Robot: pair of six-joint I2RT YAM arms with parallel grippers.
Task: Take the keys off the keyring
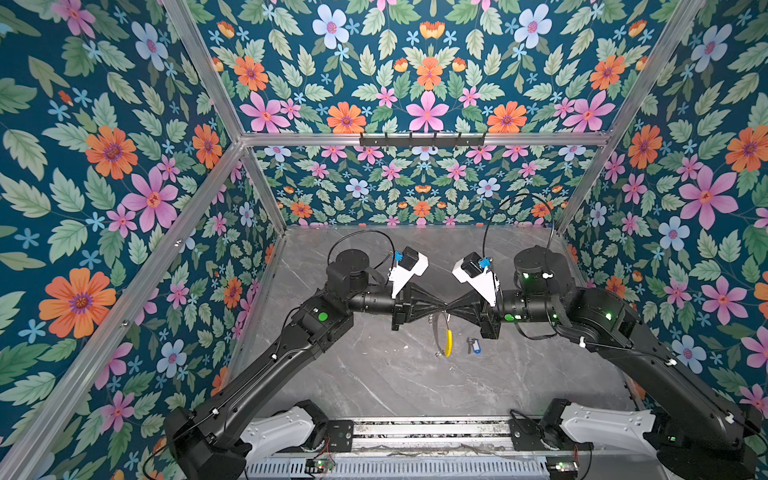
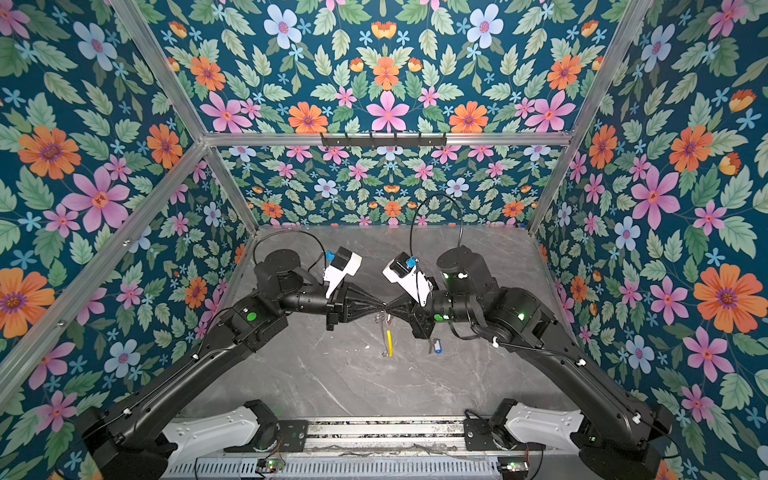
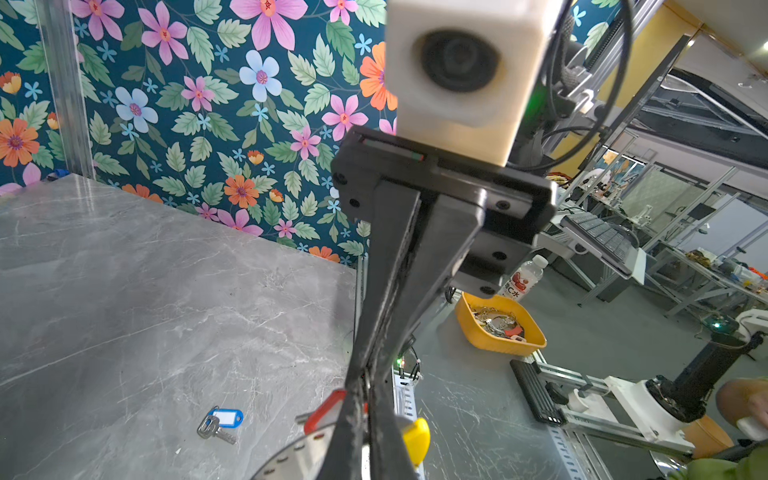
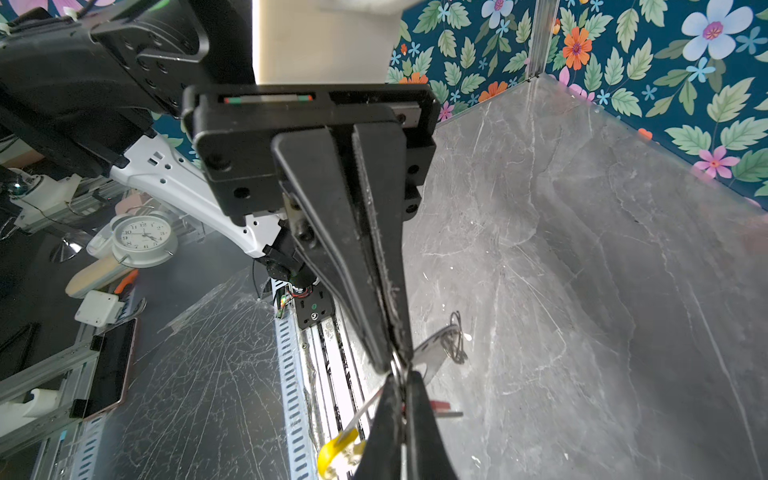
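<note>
In both top views the left gripper (image 1: 440, 310) and the right gripper (image 1: 452, 308) met tip to tip above the middle of the worktop (image 1: 374, 374), both pinched tight. One keyring (image 1: 447, 342) hung edge-on straight below that meeting point, its single yellow arc low. One blue-tagged key (image 1: 474, 346) lay flat on the worktop just beside the keyring, under the right gripper and touching neither gripper

In the left wrist view the left gripper (image 3: 362, 399) ran up to the right gripper's (image 3: 368, 353) closed tip. The keyring's grey hoop (image 3: 286, 461) and yellow arc (image 3: 417, 436) showed on either side of its fingers, and one red-tagged key (image 3: 322, 412) lay against them. The blue-tagged key (image 3: 220, 422) sat alone, well apart

In the right wrist view one small split ring (image 4: 397, 365) sat squeezed where the tips met. The right gripper (image 4: 401, 384) was clamped on the keyring's (image 4: 432, 351) rim. What the closed left gripper (image 4: 392, 356) nipped could not be told. The red-tagged key (image 4: 438, 404) poked out beside the right fingers

Counted: two grippers, one keyring, two keys
</note>
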